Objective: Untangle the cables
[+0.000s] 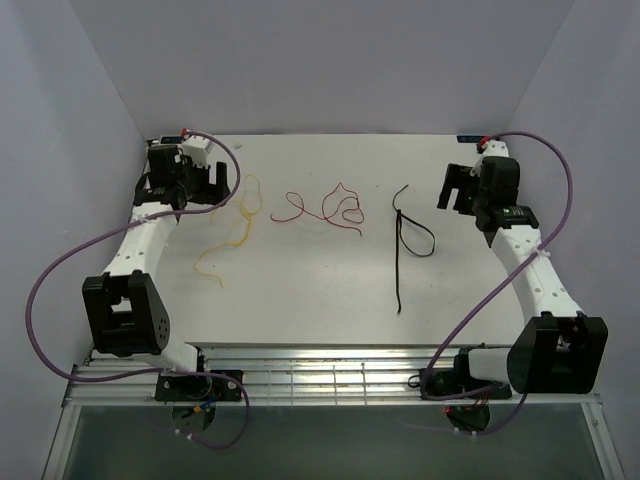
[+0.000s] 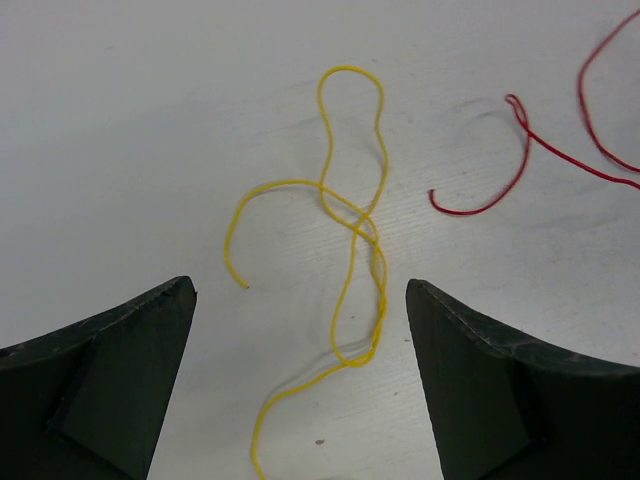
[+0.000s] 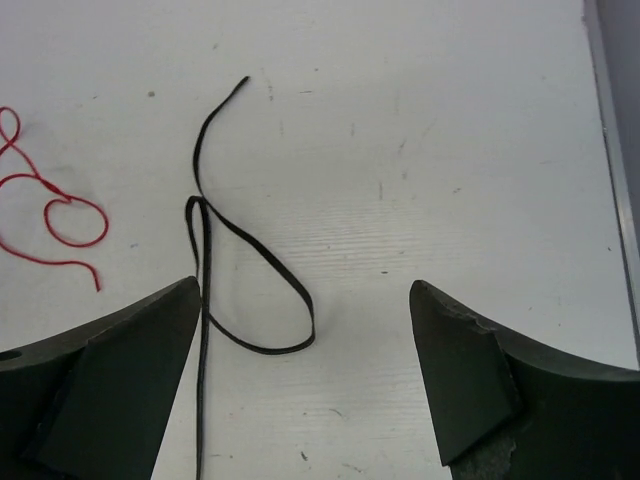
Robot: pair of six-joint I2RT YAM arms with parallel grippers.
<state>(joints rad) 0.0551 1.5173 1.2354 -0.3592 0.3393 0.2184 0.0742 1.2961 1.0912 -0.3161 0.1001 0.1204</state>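
Observation:
Three cables lie apart on the white table. The yellow cable (image 1: 243, 215) lies at the left, looped over itself (image 2: 352, 235). The red cable (image 1: 338, 207) lies curled in the middle; parts of it show in the left wrist view (image 2: 520, 150) and in the right wrist view (image 3: 60, 215). The black cable (image 1: 400, 245) lies at the right with a loop (image 3: 260, 290) and a long straight tail. My left gripper (image 1: 205, 180) is open and empty above the yellow cable (image 2: 300, 290). My right gripper (image 1: 458, 190) is open and empty just right of the black cable (image 3: 305, 290).
The white table (image 1: 320, 290) is walled by pale panels at the back and sides. A metal grille (image 1: 330, 375) runs along the near edge between the arm bases. Thick purple cables (image 1: 40, 285) hang along both arms.

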